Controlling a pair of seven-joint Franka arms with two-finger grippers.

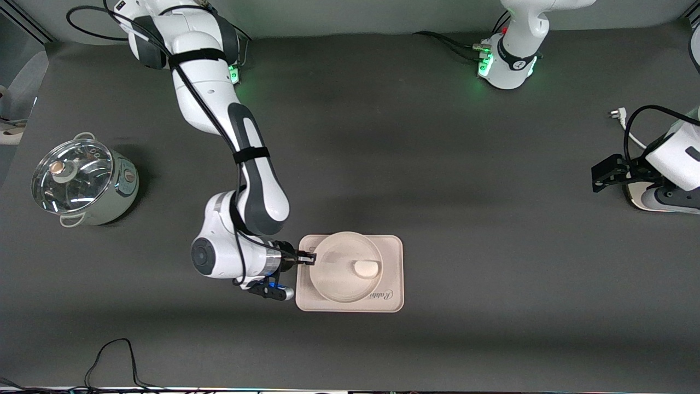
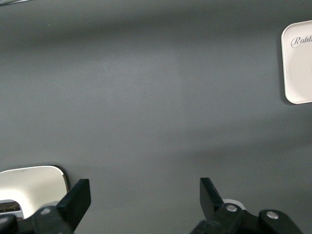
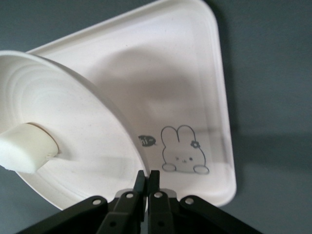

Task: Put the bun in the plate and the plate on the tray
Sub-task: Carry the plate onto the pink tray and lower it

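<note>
Nearest the front cam is the tray (image 1: 391, 246), cream rectangle w/ rounded corners, script "Rabbit" along its near edge. The plate (image 1: 339, 279) is over it, round and cream, covering most of the tray. In the right wrist view the plate (image 3: 92, 146) looks tipped w/ a shadow on the tray (image 3: 195, 97) under it, so prob not lying flat; can't tell if any part of it touches the tray. That view also shows a little rabbit drawing (image 3: 184, 151) on the tray floor.

The bun (image 1: 366, 268) sits in the plate, small off-white lump, off-center toward the left arm's end of the table. Wrist cam has the bun (image 3: 27, 148) resting on the plate's inner surface.

The right gripper (image 1: 307, 257) is at the plate's rim on the side toward the right arm's end, over the tray edge, fingers (image 3: 153, 187) pinched tight on the rim.

Farther up the table, toward the right arm's end, there's an off-white electric pot (image 1: 87, 183) w/ a glass lid.

The left gripper (image 1: 604, 174) waits well apart from everything, at the left arm's end of the table, jaws spread wide, nothing between them.
</note>
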